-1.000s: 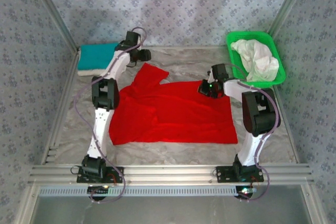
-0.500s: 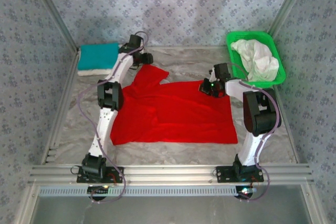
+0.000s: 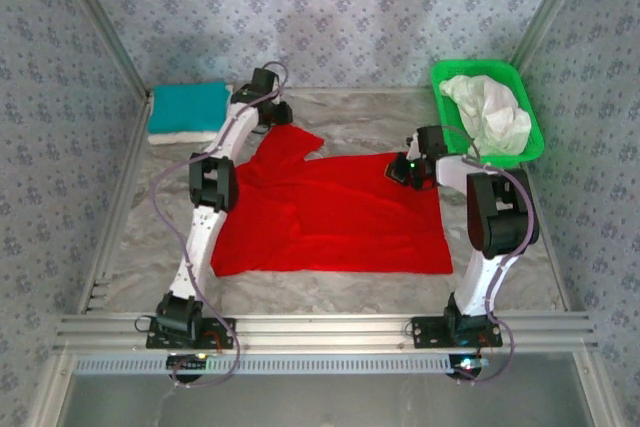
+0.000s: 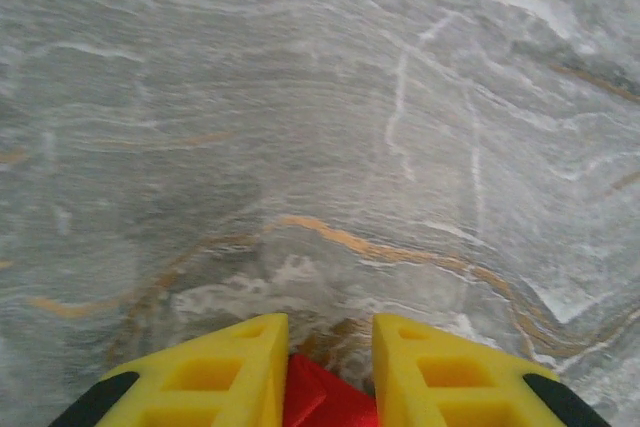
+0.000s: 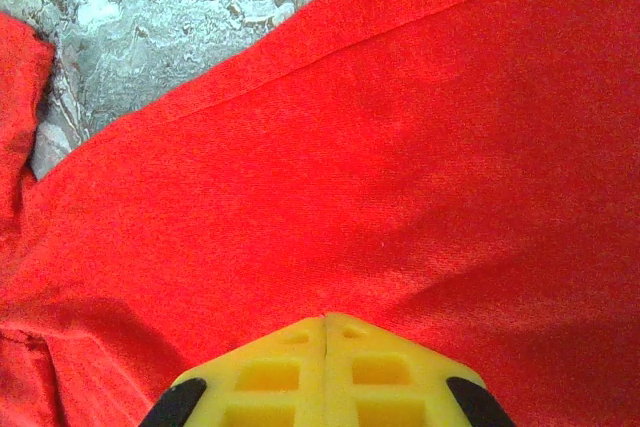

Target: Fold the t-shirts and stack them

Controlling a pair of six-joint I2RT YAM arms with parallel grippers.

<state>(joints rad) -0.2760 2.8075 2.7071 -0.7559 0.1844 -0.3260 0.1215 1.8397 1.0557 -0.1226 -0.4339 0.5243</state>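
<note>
T-shirts, left to right: teal t-shirt [image 3: 190,102] folded far left, red t-shirt [image 3: 330,217] spread mid-table, white t-shirts [image 3: 490,112] bunched in green basket [image 3: 445,72] far right.

Left gripper [image 3: 283,117]: came down lower than 1 second ago, to the far sleeve. Jaws narrowed from wide onto a peak of red cloth. Probably the grasp for the 1st fold. Arm stretched long, wrist tipped down over marble table [image 3: 330,292].

Right gripper [image 3: 398,169]: nudged slightly right, fingers together on the far right hem. Cloth pinched or not, cannot tell. Elbow raised.
</note>
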